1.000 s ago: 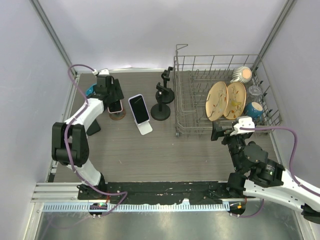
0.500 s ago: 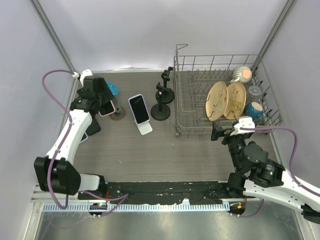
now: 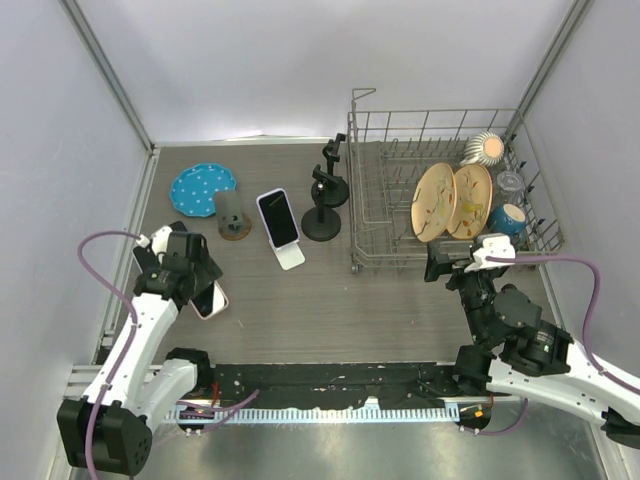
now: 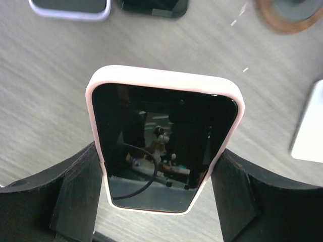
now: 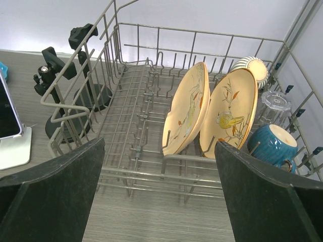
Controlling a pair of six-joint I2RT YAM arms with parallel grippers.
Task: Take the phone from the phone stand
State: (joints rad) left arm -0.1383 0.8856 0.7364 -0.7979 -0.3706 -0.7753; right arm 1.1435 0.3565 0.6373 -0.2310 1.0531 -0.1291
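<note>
Our left pincer [image 4: 157, 169] is clamped on the pink-cased phone [image 4: 164, 136], one finger on each long edge near its lower end, screen facing the wrist camera. The phone is already off the round brown phone stand [image 3: 235, 218], which stands bare and well apart, up by the blue plate [image 3: 203, 190]. We hold the phone low over the near-left tabletop [image 3: 330, 300]; we cannot tell whether its far end touches the wood.

What worries us is the grip. Most of the phone juts out past the fingers, and the case looks smooth, so we judge it could pivot or slide out if we swing fast. Letting go from any height would let it slap down flat. A lavender-cased phone [image 4: 70, 6] and a black phone [image 4: 154, 5] lie just beyond its top edge, so setting down too far forward could land it on them.

Our right pincer [image 5: 159, 196] hangs wide and empty, facing the dish rack [image 5: 131, 116], and poses no risk where it is.
</note>
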